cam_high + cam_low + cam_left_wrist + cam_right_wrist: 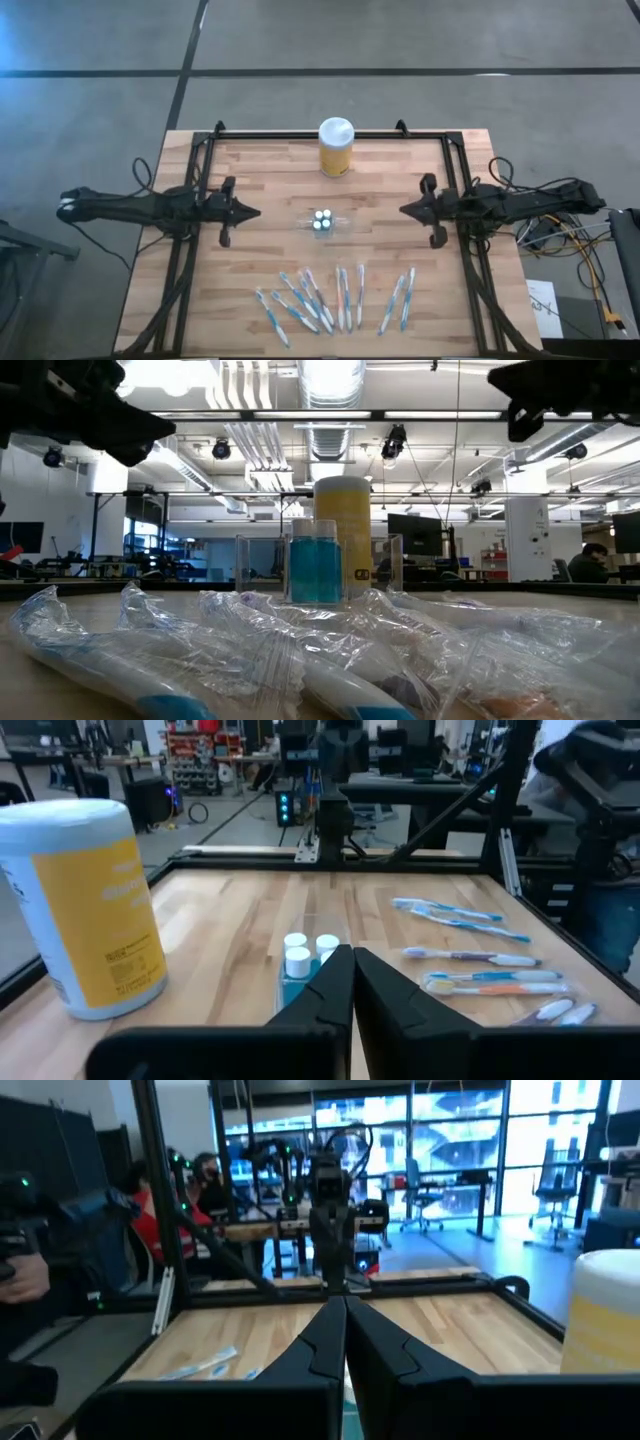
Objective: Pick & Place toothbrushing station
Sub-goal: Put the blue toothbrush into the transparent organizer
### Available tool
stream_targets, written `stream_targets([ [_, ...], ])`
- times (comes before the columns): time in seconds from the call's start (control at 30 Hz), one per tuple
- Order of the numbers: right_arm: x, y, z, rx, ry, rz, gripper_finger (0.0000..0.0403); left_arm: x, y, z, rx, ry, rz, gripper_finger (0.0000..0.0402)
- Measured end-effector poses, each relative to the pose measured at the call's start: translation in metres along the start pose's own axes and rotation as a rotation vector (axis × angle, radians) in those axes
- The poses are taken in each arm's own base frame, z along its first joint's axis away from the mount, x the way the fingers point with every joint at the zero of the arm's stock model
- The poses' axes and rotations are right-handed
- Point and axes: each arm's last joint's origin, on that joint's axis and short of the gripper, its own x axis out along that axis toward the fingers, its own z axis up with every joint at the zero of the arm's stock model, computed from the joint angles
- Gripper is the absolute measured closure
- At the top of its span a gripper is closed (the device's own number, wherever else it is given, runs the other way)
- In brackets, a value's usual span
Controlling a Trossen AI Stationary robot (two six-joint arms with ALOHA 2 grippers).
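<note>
Locating target: small clear plastic holder (322,222) with white-capped blue tubes (297,960) stood mid-table, between both arms.
Left gripper (252,212): fingers together, empty, just off holder's left side, roughly level w/ it.
Right gripper (406,210): fingers together, empty, slightly farther off on the right.
Nearer arm: left, by a little, judged from high view.
Brushes: slim blue-and-white toothbrushes (330,298) lay in a row near front edge, long axes mostly front-to-back, clear of holder.
Yellow jar w/ white lid (335,147): behind holder, apart.

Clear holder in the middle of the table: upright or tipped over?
Upright. The clear holder stands on its base, with the white-capped tubes pointing up inside it. The low view shows its walls vertical in front of the yellow jar.
</note>
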Motion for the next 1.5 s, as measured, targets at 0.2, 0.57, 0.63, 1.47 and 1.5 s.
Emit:
stream_targets([
  [0.2, -0.014, -0.003, -0.022, 0.01, -0.025, -0.003, 0.0394, -0.002, 0.0, -0.005, 0.011, -0.007, 0.0, 0.0396],
  [0.57, -0.019, -0.006, -0.034, -0.084, -0.137, -0.034, 0.0394, -0.002, 0.002, -0.006, 0.038, 0.001, 0.061, 0.0382],
  [0.63, -0.017, -0.006, -0.036, -0.075, -0.122, -0.032, 0.0394, -0.002, 0.002, -0.007, 0.035, 0.013, 0.061, 0.0383],
  [1.47, -0.012, -0.005, -0.027, 0.14, -0.097, -0.04, 0.0394, -0.005, 0.001, 0.012, -0.054, -0.027, 0.036, 0.0397],
  [1.5, -0.011, -0.005, -0.023, 0.146, -0.085, -0.044, 0.0394, -0.007, 0.001, 0.012, -0.054, -0.03, 0.033, 0.0396],
])
